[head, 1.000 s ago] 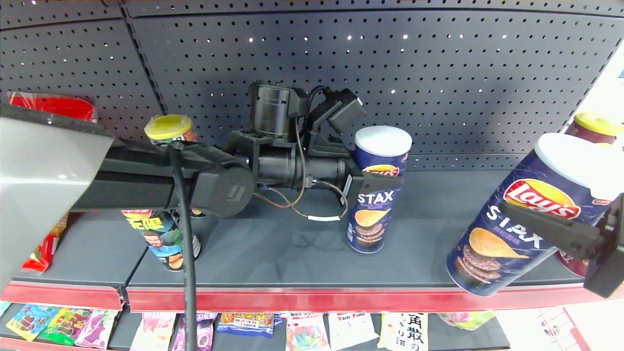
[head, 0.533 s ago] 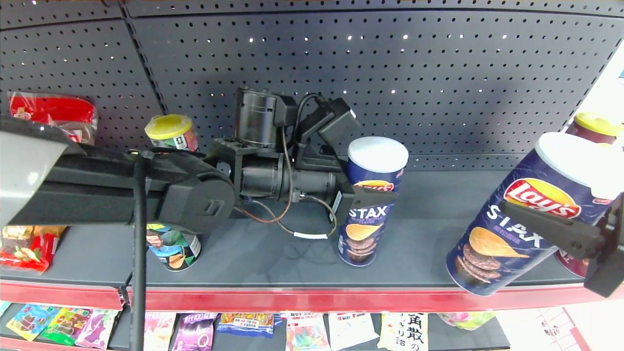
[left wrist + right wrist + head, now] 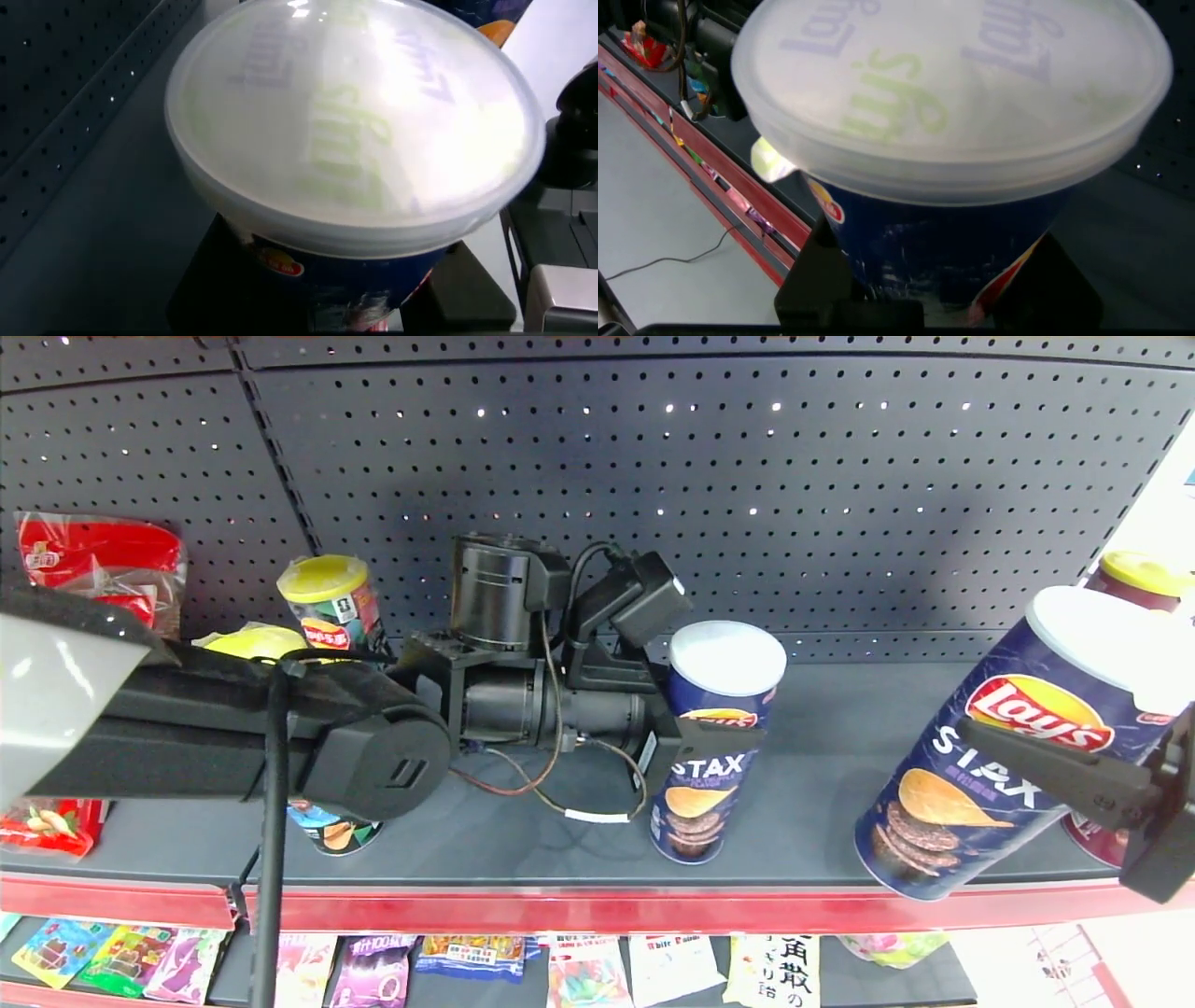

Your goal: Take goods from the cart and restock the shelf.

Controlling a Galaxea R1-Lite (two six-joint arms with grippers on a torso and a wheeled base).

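The left gripper (image 3: 719, 735) clamps a chip can (image 3: 705, 793) mid-body, nearly upright at the shelf's (image 3: 523, 840) middle. The right gripper (image 3: 1036, 767) clamps a second can (image 3: 943, 803), tilted, at the near right edge. Both are probably light, stiff and slick, so a mid-body grip suits them.

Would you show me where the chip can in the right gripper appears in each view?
Head view: the can, tilted at the right end of the shelf.
Right wrist view: its white lid, closest to the camera.
Left wrist view: probably the blue-and-orange sliver beyond the other can.
Shared landmark: the pegboard, in all three.
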